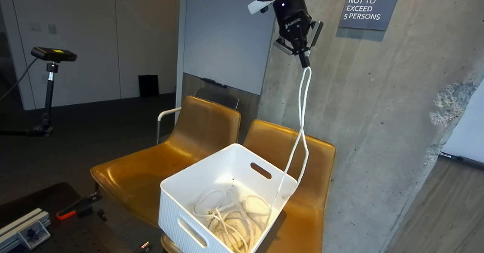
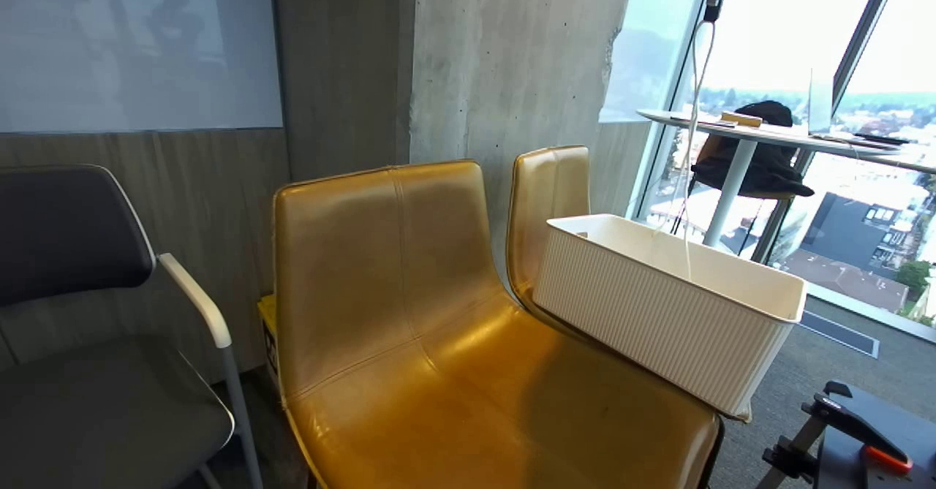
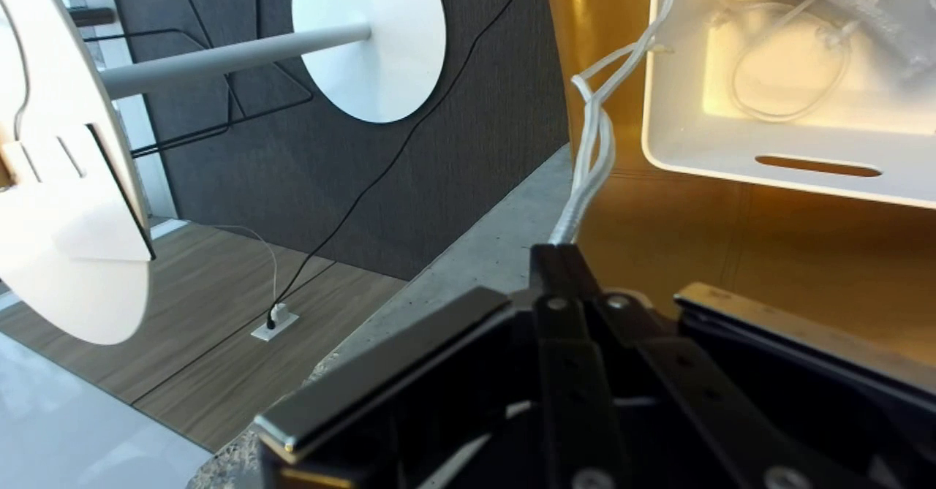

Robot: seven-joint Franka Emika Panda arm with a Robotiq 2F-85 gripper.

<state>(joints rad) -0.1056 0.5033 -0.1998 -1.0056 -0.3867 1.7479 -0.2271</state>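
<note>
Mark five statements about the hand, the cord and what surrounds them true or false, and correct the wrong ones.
1. The hand is shut on a white cord. True.
2. The bin stands on the floor. False: it sits on a brown chair.
3. The cord hangs from the fingers as one single strand. False: two strands hang down and cross.
4. Loose loops lie inside the bin. True.
5. The wall sign caps occupancy at 5 persons. True.
</note>
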